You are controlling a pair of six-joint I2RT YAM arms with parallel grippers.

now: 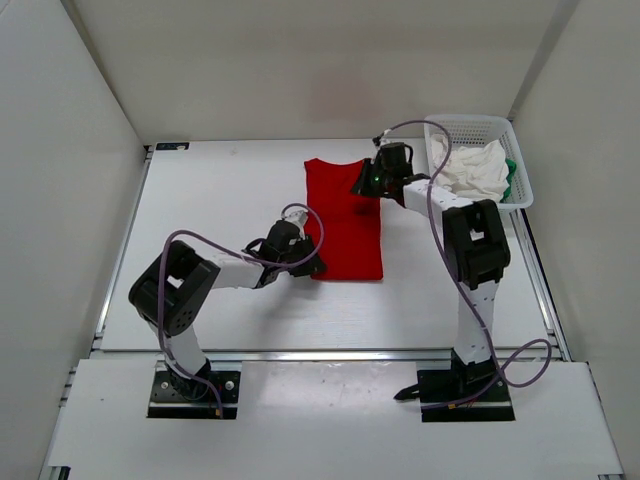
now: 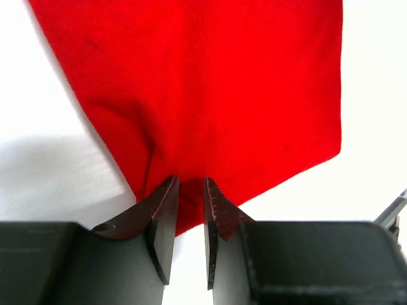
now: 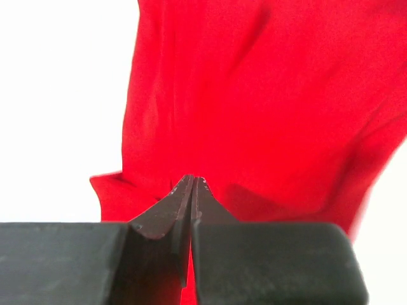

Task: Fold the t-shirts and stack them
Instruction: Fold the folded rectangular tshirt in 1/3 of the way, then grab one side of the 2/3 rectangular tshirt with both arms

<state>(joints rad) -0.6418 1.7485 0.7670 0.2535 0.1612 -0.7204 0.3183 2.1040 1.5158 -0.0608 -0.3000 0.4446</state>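
We judge the red t-shirt (image 1: 345,235) limp and light. The left claw (image 2: 189,182) is opening at its corner farthest from the basket (image 1: 470,121), the right claw (image 3: 193,180) is shut and empty above the shirt.

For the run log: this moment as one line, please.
step: folding red t-shirt | left gripper: opening at its near-left corner | right gripper: shut and empty above its far part | white t-shirt: in basket

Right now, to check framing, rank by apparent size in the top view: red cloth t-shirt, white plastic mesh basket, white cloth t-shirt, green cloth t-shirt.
1. Red cloth t-shirt and white plastic mesh basket: about alike, unranked.
2. White cloth t-shirt.
3. Green cloth t-shirt, only a sliver showing.
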